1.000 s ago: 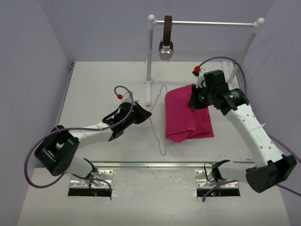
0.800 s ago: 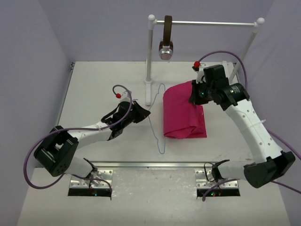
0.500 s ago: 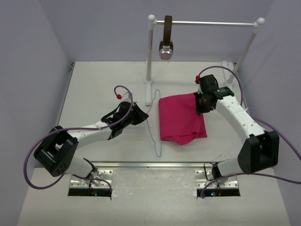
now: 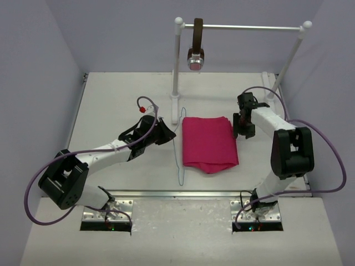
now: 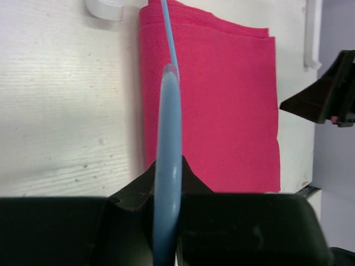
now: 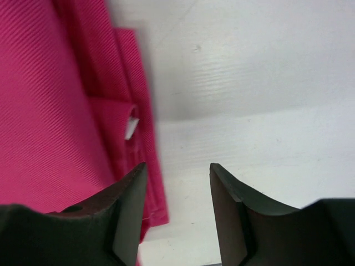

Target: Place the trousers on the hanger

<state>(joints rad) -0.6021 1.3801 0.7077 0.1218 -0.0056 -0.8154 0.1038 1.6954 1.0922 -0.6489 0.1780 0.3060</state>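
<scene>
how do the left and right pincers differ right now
The left pincer is shut on the thin pale blue hanger; the right pincer is open and empty. The left one sits left of the folded magenta fabric trousers, the right one at their right edge. Both are black.

The trousers (image 4: 209, 143) are plain magenta-pink, folded into a flat, roughly rectangular stack lying on the table, with layered edges visible along the right side. The hanger (image 5: 168, 144) is a thin pale blue frame standing on edge at the left border of the trousers, hook end toward the left, clamped in the left gripper (image 5: 168, 176). The trousers are already folded over its bar.
</scene>
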